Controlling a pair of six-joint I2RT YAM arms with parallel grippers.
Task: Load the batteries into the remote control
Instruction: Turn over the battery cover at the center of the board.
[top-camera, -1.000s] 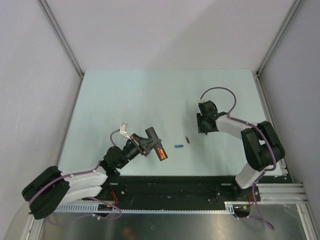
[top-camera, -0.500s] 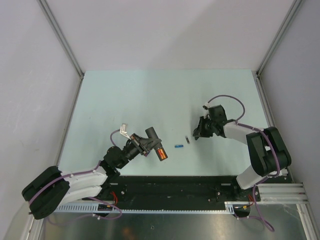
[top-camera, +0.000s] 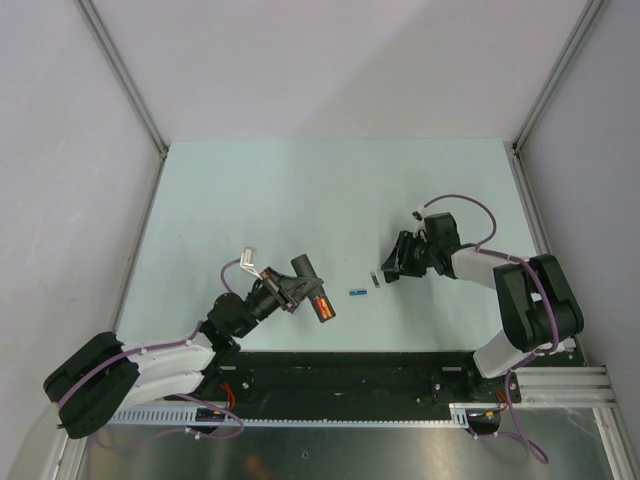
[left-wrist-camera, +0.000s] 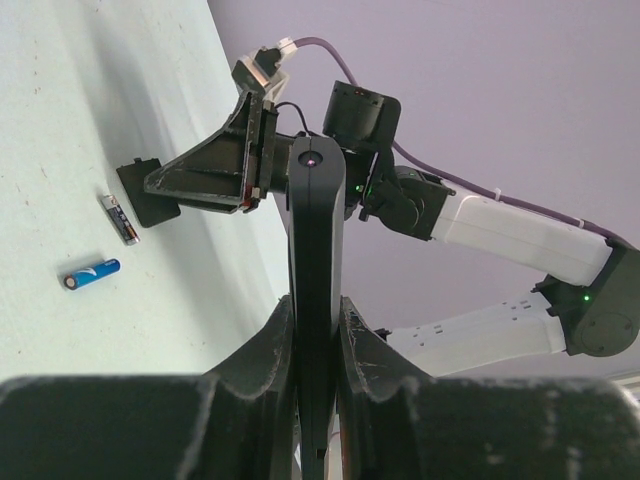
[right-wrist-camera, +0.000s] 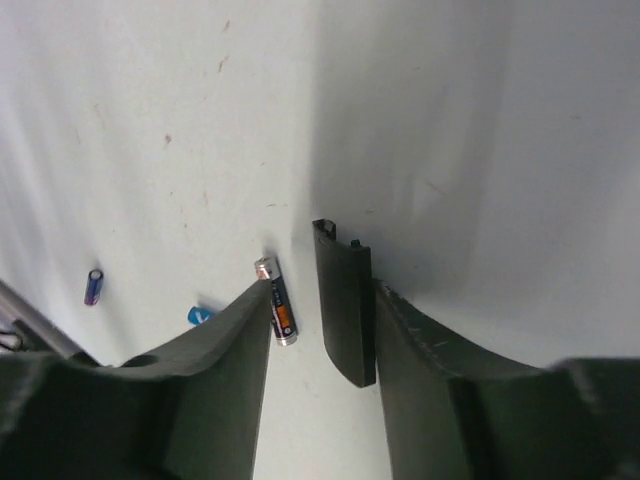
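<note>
Left fingers (left-wrist-camera: 265, 352) clamp the slim black remote control (left-wrist-camera: 315, 230) at the front of the pale green desk (top-camera: 300, 190), two orange-red batteries (top-camera: 322, 306) seated. Right fingers (right-wrist-camera: 210, 380), spread, straddle the flat black plastic cover (right-wrist-camera: 343, 305), which likely needs pinching next.

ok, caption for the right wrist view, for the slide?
Right gripper open astride a black battery cover lying on the table, a dark battery just beside it.

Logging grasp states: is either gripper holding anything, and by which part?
Left gripper pinches the remote control by its opposite sides. Right gripper holds nothing: open, straddling a flat black piece.
</note>
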